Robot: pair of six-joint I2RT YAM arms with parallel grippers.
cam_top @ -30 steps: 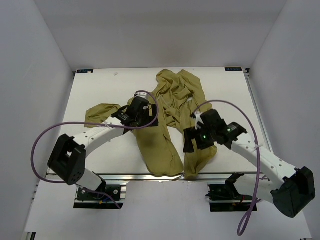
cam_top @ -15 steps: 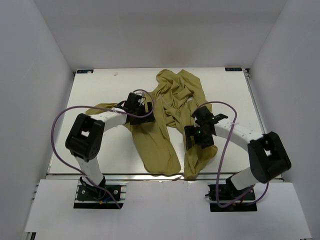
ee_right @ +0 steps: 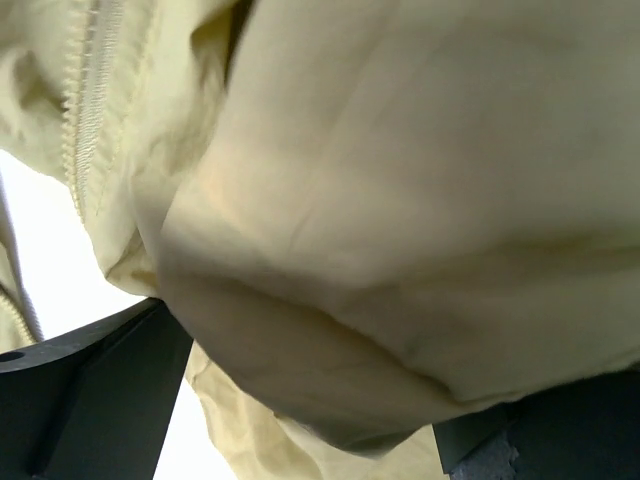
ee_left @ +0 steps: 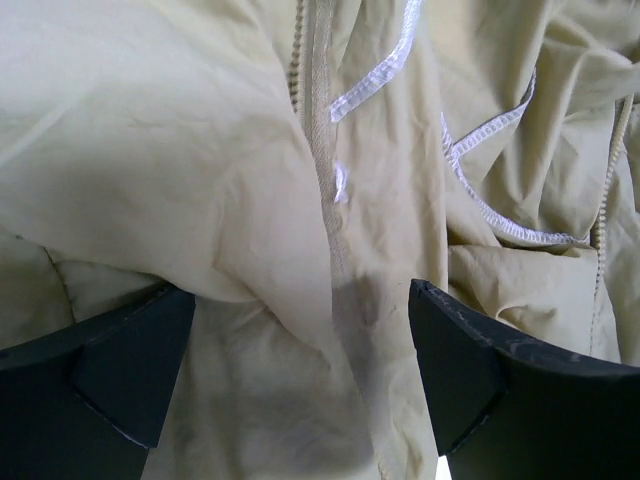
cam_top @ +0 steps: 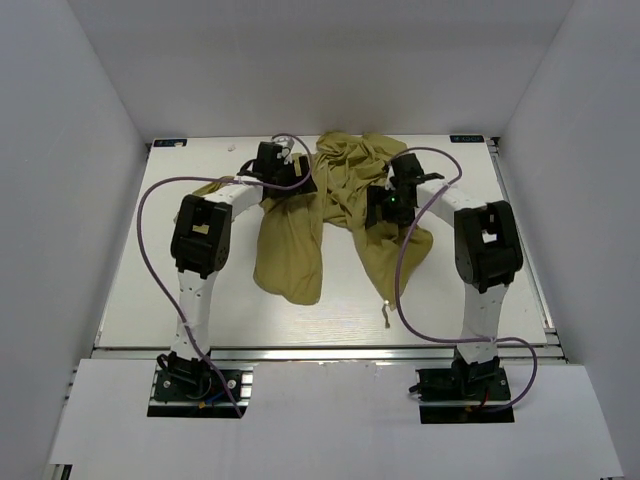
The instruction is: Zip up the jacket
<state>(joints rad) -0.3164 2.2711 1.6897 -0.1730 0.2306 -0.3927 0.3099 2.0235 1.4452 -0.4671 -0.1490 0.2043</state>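
- One white flat surface (cam_top: 180, 290) carries everything; its near part is bare.
- On the far half of it, about in the middle, lies the large olive-green thin fabric jacket (cam_top: 295, 250), very wrinkled. It is not zipped: two long front panels point toward the near edge and lie apart, with white surface between them.
- Two white arms with black joints reach from the near edge to the jacket, each with a purple cable (cam_top: 150, 240) looping beside it.
- At the far left part of the jacket, the left hand (cam_top: 271, 180) is on the cloth. In the left wrist view this hand (ee_left: 300, 340) has its two black fingers (ee_left: 130, 365) wide apart. The jacket (ee_left: 180, 150) lies in a loose, raised fold between them, not pinched.
- At the far right part, the right hand (cam_top: 386, 208) is on the right panel. In the right wrist view its fingers (ee_right: 95, 390) are also wide apart around the hand's middle (ee_right: 310, 400). A thick fold of the jacket (ee_right: 400, 200) bulges into the gap; I cannot tell whether the fingers press it.
- A line of zipper tape (ee_left: 325, 200) runs between the left fingers, with white seam stitching (ee_left: 375, 75) near it.
- Another row of pale zipper teeth (ee_right: 85, 90) shows at the upper left of the right wrist view.
- A thin cord (cam_top: 388, 310) lies on the surface below the right panel.
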